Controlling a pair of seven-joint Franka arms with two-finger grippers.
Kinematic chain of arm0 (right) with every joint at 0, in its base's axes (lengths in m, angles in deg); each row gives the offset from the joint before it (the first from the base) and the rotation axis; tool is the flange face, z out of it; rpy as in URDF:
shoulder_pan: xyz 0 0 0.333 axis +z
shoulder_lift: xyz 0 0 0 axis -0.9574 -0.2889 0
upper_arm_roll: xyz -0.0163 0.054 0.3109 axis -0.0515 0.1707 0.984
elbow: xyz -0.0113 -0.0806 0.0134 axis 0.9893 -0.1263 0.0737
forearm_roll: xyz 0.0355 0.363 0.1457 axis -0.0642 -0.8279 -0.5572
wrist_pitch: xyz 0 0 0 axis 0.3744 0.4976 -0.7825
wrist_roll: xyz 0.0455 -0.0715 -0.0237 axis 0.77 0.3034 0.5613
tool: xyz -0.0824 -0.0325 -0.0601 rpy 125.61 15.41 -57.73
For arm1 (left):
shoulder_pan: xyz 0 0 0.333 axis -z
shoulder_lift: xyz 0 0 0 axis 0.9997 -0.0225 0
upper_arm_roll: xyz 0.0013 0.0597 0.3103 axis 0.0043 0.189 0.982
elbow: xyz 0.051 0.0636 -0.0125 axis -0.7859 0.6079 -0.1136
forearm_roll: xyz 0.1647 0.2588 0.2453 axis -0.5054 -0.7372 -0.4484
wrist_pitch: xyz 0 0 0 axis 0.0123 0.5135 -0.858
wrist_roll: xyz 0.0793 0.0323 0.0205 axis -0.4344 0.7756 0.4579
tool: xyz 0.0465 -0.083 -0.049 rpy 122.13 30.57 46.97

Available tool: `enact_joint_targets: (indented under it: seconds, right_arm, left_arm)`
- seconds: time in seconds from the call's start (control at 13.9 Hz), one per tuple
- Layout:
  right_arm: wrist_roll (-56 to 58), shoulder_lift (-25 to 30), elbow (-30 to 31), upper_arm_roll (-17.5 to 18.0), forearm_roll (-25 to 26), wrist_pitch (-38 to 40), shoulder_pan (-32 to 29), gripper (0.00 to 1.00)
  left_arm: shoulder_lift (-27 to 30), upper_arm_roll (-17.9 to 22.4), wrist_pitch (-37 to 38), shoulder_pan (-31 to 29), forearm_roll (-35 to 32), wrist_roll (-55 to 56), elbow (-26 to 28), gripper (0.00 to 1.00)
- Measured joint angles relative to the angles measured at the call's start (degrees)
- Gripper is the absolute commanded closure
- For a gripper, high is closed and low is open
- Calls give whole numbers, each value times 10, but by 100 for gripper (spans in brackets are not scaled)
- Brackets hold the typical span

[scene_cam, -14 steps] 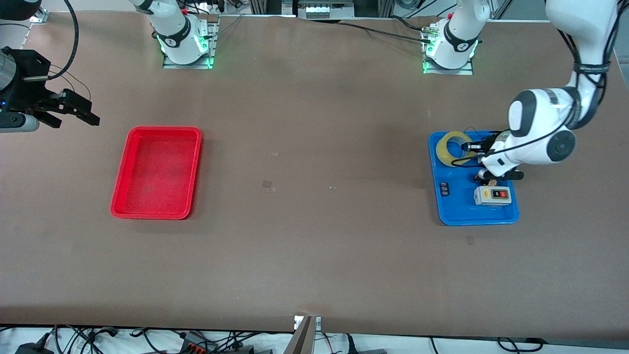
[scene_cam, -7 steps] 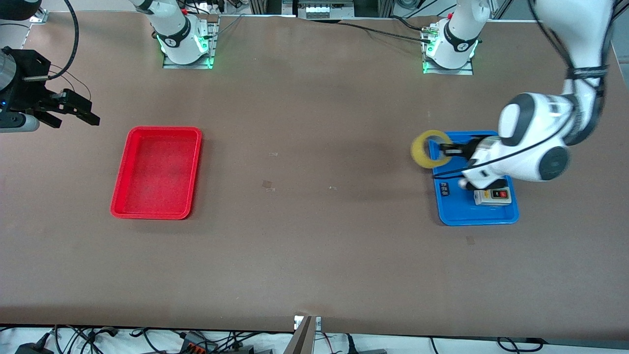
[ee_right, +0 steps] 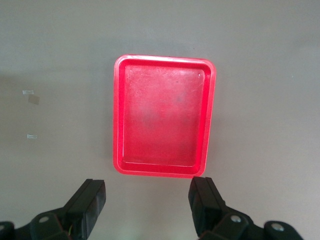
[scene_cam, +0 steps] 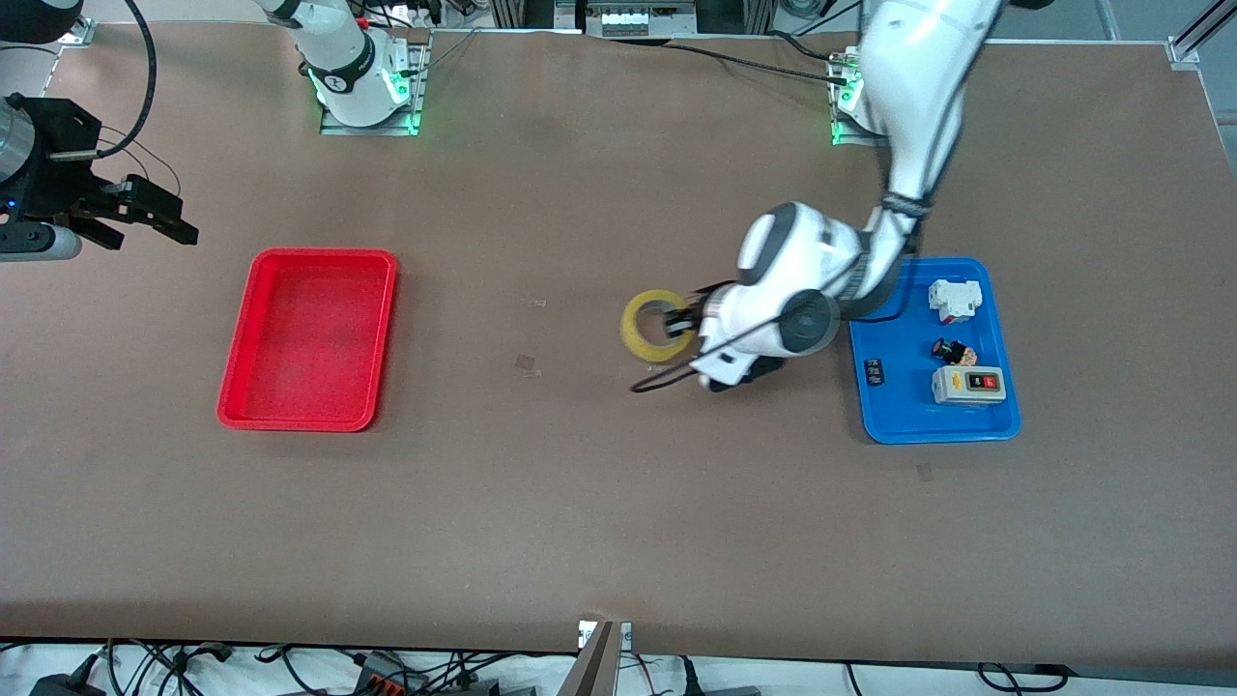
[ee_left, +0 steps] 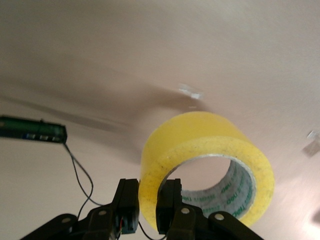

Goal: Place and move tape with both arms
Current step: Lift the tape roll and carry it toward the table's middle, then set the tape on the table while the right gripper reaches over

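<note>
The left gripper (scene_cam: 688,327) holds the tape (scene_cam: 657,326) over the middle of the worktop (scene_cam: 580,503), between the red tray (scene_cam: 307,338) and the blue tray (scene_cam: 899,416). Its jaws pinch the roll's wall, one finger (ee_left: 167,205) inside the core, the other outside. Green print lines the core, unreadable. The right gripper (ee_right: 147,202) waits, jaws spread, above the red tray's end of the worktop.

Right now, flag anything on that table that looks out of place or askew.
Nothing looks damaged or spilled. The tape is off the blue tray, pinched through its wall by the left end effector above bare table. The right end effector waits open above the table beside the red tray.
</note>
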State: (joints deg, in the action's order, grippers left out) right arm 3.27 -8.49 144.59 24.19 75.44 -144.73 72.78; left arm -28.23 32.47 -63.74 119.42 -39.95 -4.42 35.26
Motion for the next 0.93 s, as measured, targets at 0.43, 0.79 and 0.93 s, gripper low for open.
enact_joint_targets:
  seconds: [0.43,0.79,0.93]
  right_arm:
    - [1,-2,3,0,19,2,1,0]
    - [2,-45,4,1,20,2,7,0]
    - [2,-68,3,2,5,2,12,0]
  left_arm:
    - [-46,7,-113,86,0,94,-28,0]
    - [41,53,82,-1,-23,87,-57,0]
    - [107,55,181,-72,-99,60,-56,0]
